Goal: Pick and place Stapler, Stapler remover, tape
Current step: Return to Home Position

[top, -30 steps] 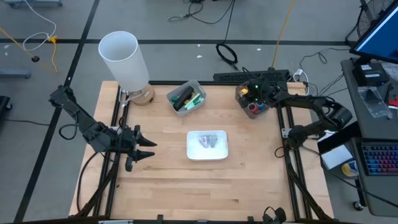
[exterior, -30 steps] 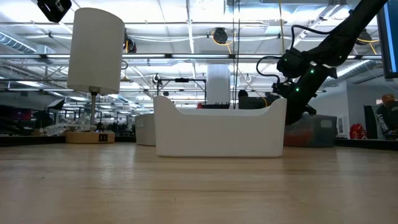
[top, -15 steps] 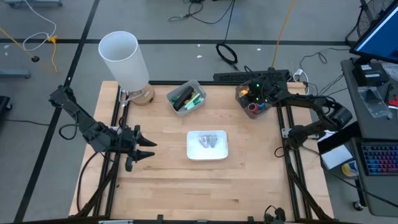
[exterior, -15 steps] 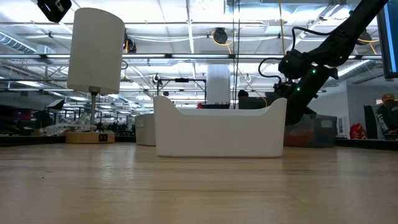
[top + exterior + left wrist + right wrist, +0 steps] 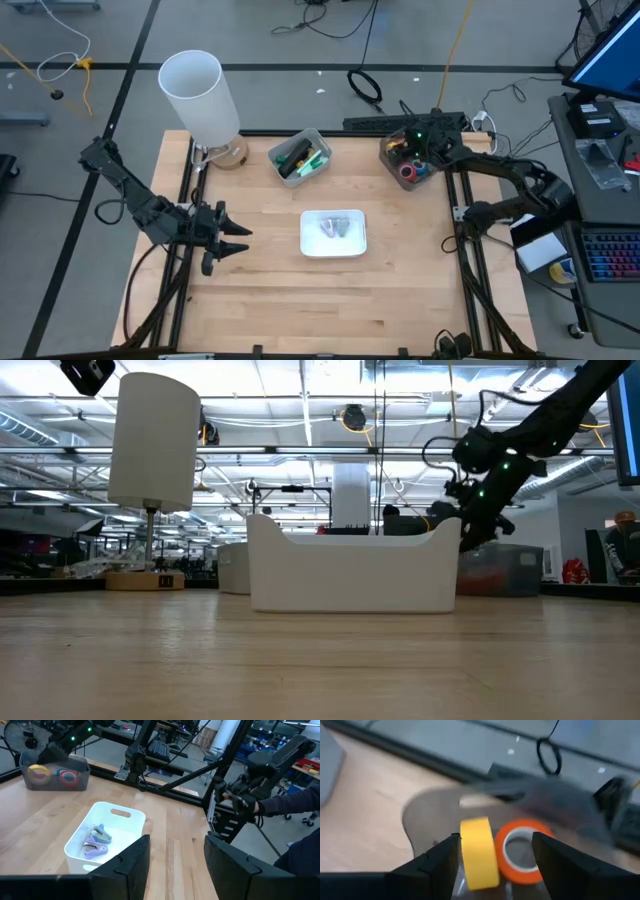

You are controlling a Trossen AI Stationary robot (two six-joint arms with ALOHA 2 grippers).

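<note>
Tape (image 5: 406, 172) in bin (image 5: 384, 157), far right corner; tray (image 5: 305, 234) centre.

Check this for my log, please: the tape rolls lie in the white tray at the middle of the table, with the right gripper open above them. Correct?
No. The tape rolls lie in the dark bin at a corner of the table, not in the white tray, as the high view shows. The right gripper is open above them.

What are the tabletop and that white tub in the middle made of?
The tabletop looks like pale wood with a smooth, perhaps sealed finish: plank seams and grain show. The white tub seems moulded plastic, smooth and faintly glossy, with rounded corners and a cut-out handle.
</note>
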